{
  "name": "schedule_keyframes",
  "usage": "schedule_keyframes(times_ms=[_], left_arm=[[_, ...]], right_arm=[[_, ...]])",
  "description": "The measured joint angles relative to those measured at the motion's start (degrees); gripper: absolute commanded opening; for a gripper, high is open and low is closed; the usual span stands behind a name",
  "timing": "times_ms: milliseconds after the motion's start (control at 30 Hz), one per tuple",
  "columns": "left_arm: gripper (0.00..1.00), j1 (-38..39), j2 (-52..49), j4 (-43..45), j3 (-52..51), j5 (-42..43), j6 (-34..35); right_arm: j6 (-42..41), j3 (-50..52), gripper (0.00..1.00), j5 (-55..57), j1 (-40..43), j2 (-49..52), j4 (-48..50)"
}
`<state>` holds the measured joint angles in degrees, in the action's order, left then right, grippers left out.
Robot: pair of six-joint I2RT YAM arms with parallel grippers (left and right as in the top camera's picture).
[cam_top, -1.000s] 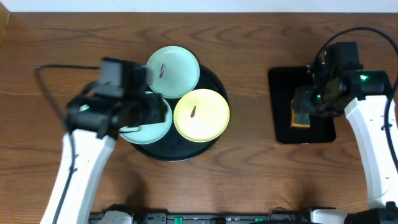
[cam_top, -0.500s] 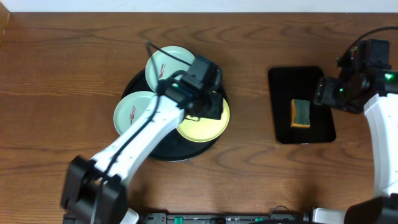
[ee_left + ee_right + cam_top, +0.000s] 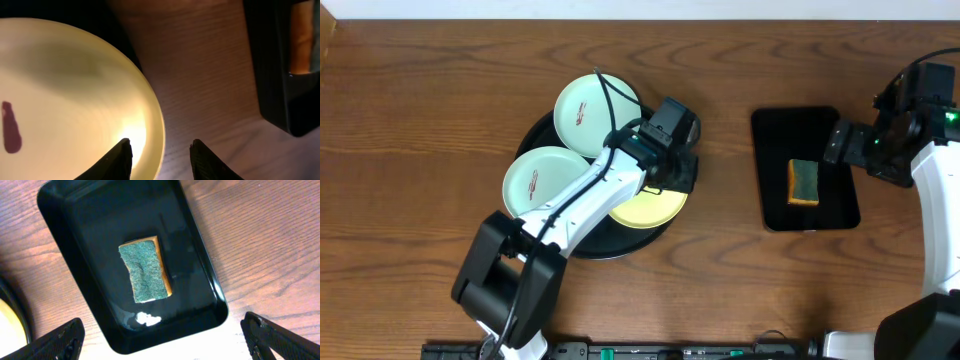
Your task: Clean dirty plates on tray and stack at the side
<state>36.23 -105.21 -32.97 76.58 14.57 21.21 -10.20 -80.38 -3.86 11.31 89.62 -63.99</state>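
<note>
The left gripper (image 3: 160,159) is part open, astride the right rim of the yellow plate (image 3: 75,90): one finger (image 3: 120,159) over the plate's inside, the other over bare table (image 3: 200,75), and neither visibly pinching the rim. A reddish-brown smear (image 3: 10,127) marks the plate near its middle. The right gripper (image 3: 162,342) is spread wide and holds nothing. It hangs above the right side of the rectangular tray (image 3: 100,230), which is glossy black with a sponge (image 3: 145,270) lying flat in its middle, green scouring side up over an orange base.

From overhead, the yellow plate sits on the right side of the tray (image 3: 610,248), partly under the left arm, which reaches across from the near left. The near mint plate (image 3: 538,180) lies on the tray's left, overhanging its rim. The far mint plate (image 3: 590,108) lies at the tray's far edge, also overhanging. Each shows a small red mark. All three plates are on the tray, none stacked.

The table is dark brown wood with strong grain. The rectangular tray stands well apart to the right. A pale strip runs along the table's far edge.
</note>
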Motion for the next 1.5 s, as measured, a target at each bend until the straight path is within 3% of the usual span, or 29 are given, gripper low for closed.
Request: schedule_keyframes(times_ms=[833,1267,1500], left_arm=[[0.40,6.7,-5.3,2.0,0.0,-9.4,0.0],[0.11,7.0,-7.5,1.4,0.0,-10.5,0.5],[0.08,7.0,-7.2,0.3,0.0,-11.1,0.4]], right_arm=[[-2.4,0.0,0.99,-2.1,0.0,0.0,0.0],[-2.4,0.0,0.99,-2.1,0.0,0.0,0.0],[-2.4,0.0,0.99,-2.1,0.0,0.0,0.0]])
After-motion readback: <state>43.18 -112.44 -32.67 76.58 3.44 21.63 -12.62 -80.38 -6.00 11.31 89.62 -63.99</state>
